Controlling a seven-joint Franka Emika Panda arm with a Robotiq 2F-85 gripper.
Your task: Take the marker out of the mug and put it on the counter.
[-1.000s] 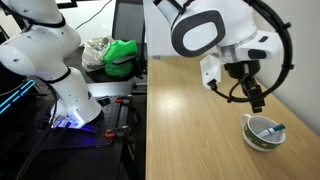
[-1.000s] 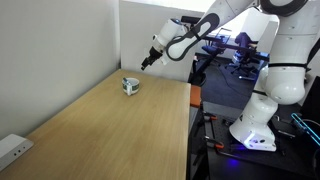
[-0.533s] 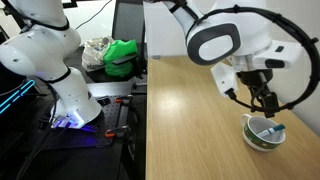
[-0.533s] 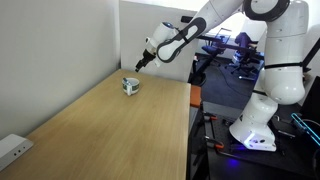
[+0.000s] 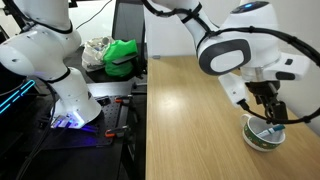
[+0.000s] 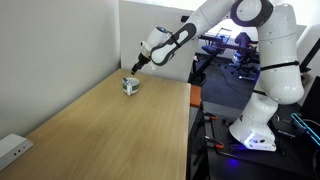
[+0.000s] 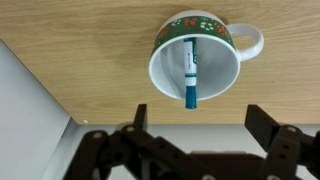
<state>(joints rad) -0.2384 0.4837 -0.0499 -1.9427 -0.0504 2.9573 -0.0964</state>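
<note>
One marker in one mug

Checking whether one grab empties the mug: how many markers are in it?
1. The marker lies inside the mug in the wrist view, slanting across its white inside with one end past the rim. No other marker shows there.

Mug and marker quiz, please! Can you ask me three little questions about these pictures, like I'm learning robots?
1. True or false: the marker lies inside the mug.
2. The pincer is: A open, B shut on the marker, C shut on the mug.
3. Fill in: the mug stands on the wooden ____.
Key: 1 true; 2 A; 3 counter.
</note>
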